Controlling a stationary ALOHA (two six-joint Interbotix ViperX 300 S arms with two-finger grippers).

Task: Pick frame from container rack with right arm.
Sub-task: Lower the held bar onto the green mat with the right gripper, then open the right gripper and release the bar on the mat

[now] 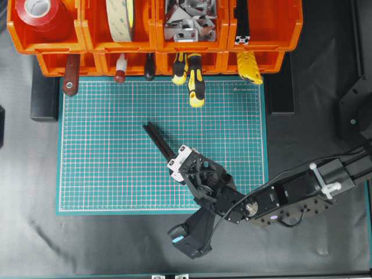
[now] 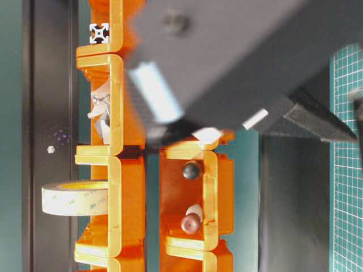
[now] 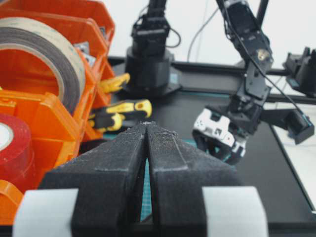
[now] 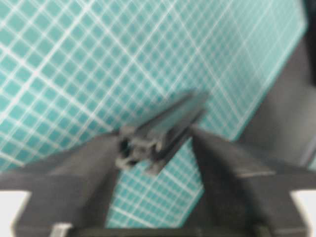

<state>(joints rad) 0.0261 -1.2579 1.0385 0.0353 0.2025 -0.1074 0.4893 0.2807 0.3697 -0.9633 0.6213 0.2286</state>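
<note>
Overhead exterior view shows the container rack (image 1: 154, 36) along the far edge of the green mat (image 1: 104, 157), two tiers of orange bins in a row. On the mat, well short of the rack, the frame (image 1: 159, 139) lies as a slim black bar, pointing diagonally toward the rack's left half. Its near end sits at the right end effector (image 1: 174, 156), which reaches in from the mat's near right corner on the right arm (image 1: 279, 197).

From the right wrist camera, the frame (image 4: 163, 129) runs between the two black fingers (image 4: 86, 170), its cut end close to the lens. One finger lies against the bar on the left; the other stands just off it on the right with mat showing in the gap, so the jaws are parted around the frame rather than clamped on it. Blur keeps me from telling whether the bar rests flat on the mat.

A second bar (image 1: 242, 23) stands in the rack's rightmost upper bin, beside the bin of metal brackets (image 1: 187, 20). Yellow-and-black-handled tools (image 1: 193, 78) stick out of the lower tier over the mat's far edge.

The left end effector (image 3: 147, 136) has its fingers pressed together with nothing between them, near the rack's tape roll (image 3: 42, 52).
</note>
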